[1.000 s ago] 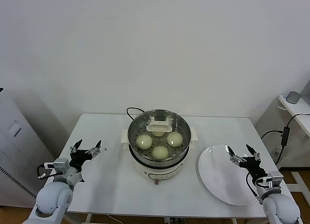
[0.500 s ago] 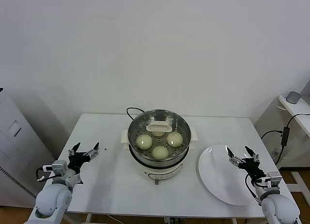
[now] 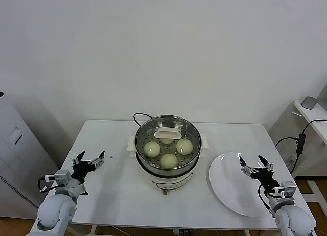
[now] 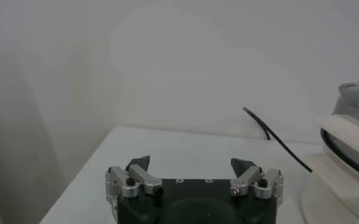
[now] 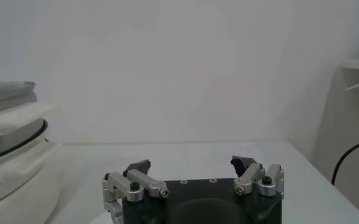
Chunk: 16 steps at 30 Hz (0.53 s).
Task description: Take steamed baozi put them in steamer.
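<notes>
The steamer [image 3: 168, 146] was seen at the middle of the white table [image 3: 117, 195], seated on its white cooker base [image 3: 166, 184]; three steamed baozi [image 3: 152, 149] were plainly visible inside the basket, resting on the perforated bottom, while a fourth was mostly hidden behind a white handle [image 3: 168, 134] lying across the far side of the basket, so that only a sliver of it could be made out; whether a glass lid was attached to that handle could not be told. A black cord [image 3: 140, 116] was seen looping behind the steamer. A white plate [image 3: 230, 182] lay at the table's right near corner, bare on the part that showed, its right edge partly covered by the right arm. The right gripper [image 3: 257, 165] was held well above the plate's right rim with fingers spread wide and nothing between them; the left gripper [image 3: 90, 159] was held over the table's left edge, well apart from the steamer, likewise spread wide and empty. In both wrist views only part of the steamer's side was shown, cut off by the frame edge.
</notes>
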Available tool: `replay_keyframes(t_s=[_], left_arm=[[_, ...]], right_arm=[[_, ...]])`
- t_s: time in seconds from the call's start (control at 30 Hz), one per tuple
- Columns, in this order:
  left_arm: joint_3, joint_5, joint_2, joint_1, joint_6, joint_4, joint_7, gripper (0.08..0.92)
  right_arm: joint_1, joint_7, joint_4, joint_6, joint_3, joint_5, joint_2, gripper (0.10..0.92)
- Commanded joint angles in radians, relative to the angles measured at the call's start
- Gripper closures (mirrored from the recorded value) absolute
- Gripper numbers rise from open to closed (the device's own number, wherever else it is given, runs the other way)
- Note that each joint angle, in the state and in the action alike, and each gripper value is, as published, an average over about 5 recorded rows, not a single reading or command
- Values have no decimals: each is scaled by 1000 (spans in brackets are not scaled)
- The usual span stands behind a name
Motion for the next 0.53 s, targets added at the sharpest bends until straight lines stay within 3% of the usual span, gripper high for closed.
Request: replay_keyframes(t_s=[0.03,0.53], left_arm=[[-1,-4,0,1,1,2,1,177],[1,0,-3,1,12,-13,0,177]], right_arm=[[-1,8,2,-9,1,-4,1,203],[-1,14,1,-6,5,-4,-1,203]])
